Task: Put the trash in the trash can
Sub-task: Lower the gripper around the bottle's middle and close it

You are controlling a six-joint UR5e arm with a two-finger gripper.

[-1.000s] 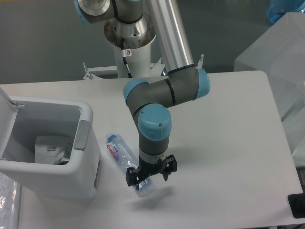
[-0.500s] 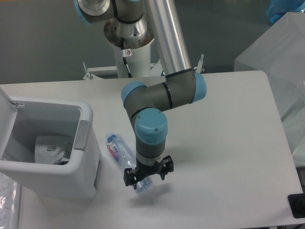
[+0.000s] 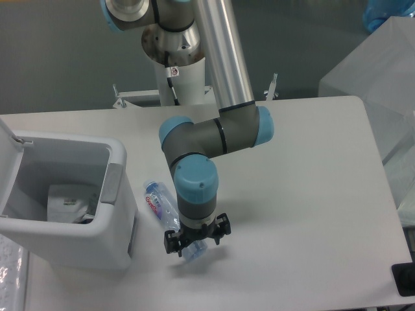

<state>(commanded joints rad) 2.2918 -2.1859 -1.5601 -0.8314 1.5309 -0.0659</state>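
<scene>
The crushed clear bottle (image 3: 159, 204) with a red-blue-white label lies slanted on the table, just right of the trash can (image 3: 118, 170). My gripper (image 3: 194, 243) points down over the bottle's lower end, its jaws spread to either side of it; the fingertips are hidden under the wrist. The bottle rests on the table. The white bin stands at the left with its lid (image 3: 8, 137) swung open. Inside it lies the crumpled white wrapper (image 3: 65, 201) with green print.
The arm's base column (image 3: 176, 78) rises at the back centre of the table. A translucent box (image 3: 379, 91) stands off the right edge. A small black object (image 3: 403, 280) sits at the bottom right corner. The table's front edge runs close below the gripper.
The gripper has shifted left and slightly down along the bottle's lower end. The bottle's cap end has stayed where it was.
</scene>
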